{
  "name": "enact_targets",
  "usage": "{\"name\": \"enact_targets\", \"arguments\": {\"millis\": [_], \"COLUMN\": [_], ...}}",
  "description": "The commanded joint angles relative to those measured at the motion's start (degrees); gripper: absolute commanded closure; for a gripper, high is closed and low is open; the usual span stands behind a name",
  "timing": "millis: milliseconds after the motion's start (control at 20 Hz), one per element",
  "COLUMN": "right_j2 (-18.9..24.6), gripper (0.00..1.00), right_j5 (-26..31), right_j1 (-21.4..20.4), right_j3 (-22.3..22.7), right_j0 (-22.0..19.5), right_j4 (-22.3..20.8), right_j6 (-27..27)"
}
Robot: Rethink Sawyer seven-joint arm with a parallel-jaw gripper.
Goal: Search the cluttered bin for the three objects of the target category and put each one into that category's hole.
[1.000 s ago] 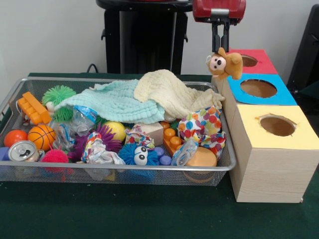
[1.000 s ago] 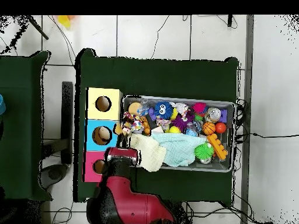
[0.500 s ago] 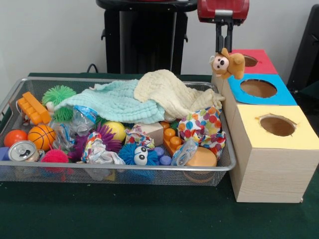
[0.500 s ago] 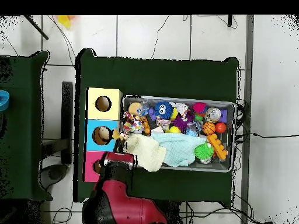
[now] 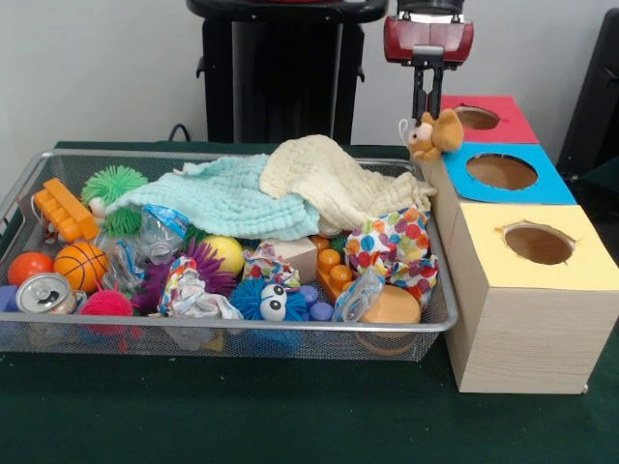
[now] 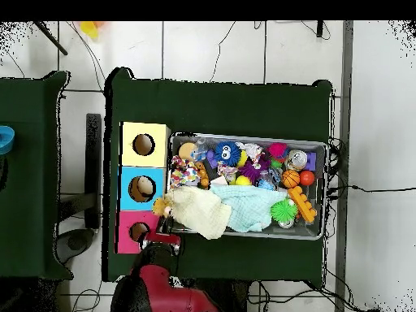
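My gripper (image 5: 428, 113) hangs from the red arm at the top right. It is shut on a tan-brown plush animal (image 5: 434, 133) that dangles beside the seam between the red-topped hole (image 5: 477, 118) and the blue-topped hole (image 5: 501, 171). In the overhead view the plush (image 6: 162, 205) shows between the blue box and the bin's corner. The wire mesh bin (image 5: 242, 327) is full of clutter. A mint cloth (image 5: 227, 198) and a cream cloth (image 5: 329, 179) cover its back half. No striped tiger shows.
A yellow-topped hole (image 5: 538, 244) is the nearest of the three wooden boxes. The bin holds spiky balls (image 5: 266, 300), orange bricks (image 5: 64, 210), a small basketball (image 5: 80, 265), a can (image 5: 43, 293) and patterned cloth (image 5: 397, 246). The black pedestal (image 5: 280, 68) stands behind.
My gripper has carried the plush back toward the pedestal, from above the blue box's corner to beside the red box, and the plush hangs a little lower.
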Motion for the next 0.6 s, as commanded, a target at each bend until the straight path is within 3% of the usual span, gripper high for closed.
{"name": "enact_targets", "arguments": {"millis": [50, 400, 600], "right_j2": [1.18, 0.02, -1.04], "gripper": [1.0, 1.0, 1.0], "right_j5": [-4.78, -3.54, -1.67], "right_j1": [2.63, 0.66, -0.88], "right_j3": [5.25, 7.68, 7.75], "right_j0": [4.17, 9.61, 10.69], "right_j4": [6.69, 10.78, 11.3], "right_j6": [21.07, 23.7, 23.68]}}
